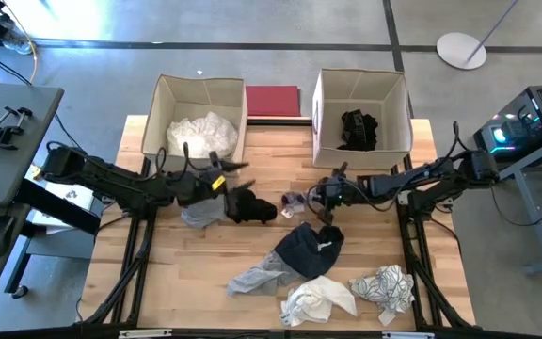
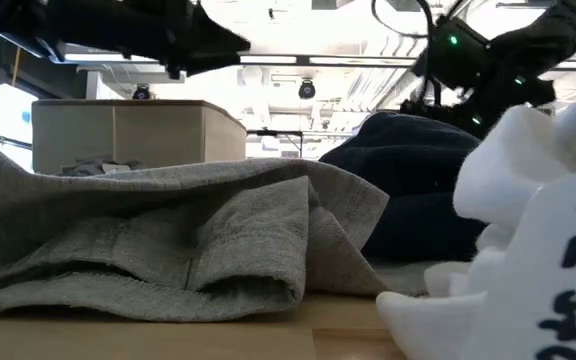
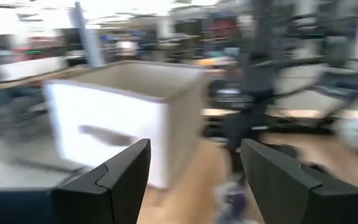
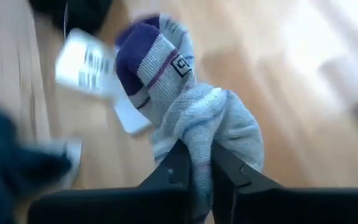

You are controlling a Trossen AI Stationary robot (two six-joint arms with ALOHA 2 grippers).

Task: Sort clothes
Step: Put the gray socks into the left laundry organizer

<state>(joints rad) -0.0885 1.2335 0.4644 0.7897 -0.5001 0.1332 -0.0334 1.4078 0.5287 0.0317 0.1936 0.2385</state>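
Observation:
My right gripper (image 1: 312,198) is shut on a grey sock with a purple toe (image 4: 166,81), over the table's middle, in front of the right beige box (image 1: 360,122). My left gripper (image 1: 245,173) is open and empty over the table's middle, its fingers (image 3: 123,174) facing the right box. A grey garment (image 1: 203,212) lies under the left arm. On the near part of the table lie a dark navy garment (image 1: 309,250), a grey one (image 1: 262,278), a white one (image 1: 318,301) and a black-and-white patterned one (image 1: 384,287). My right gripper pinches the sock's bunched grey part (image 4: 201,140) between its two fingers. The purple toe end (image 4: 138,53) reaches out past the fingertips, and a white paper label (image 4: 86,62) is next to it. I cannot tell whether the sock is clear of the wood.
The left beige box (image 1: 200,127) holds white clothes; the right box holds black ones (image 1: 356,130). A dark red mat (image 1: 273,101) lies between the boxes at the far edge. In the low view the grey garment (image 2: 168,240) and the white one (image 2: 528,200) fill the foreground.

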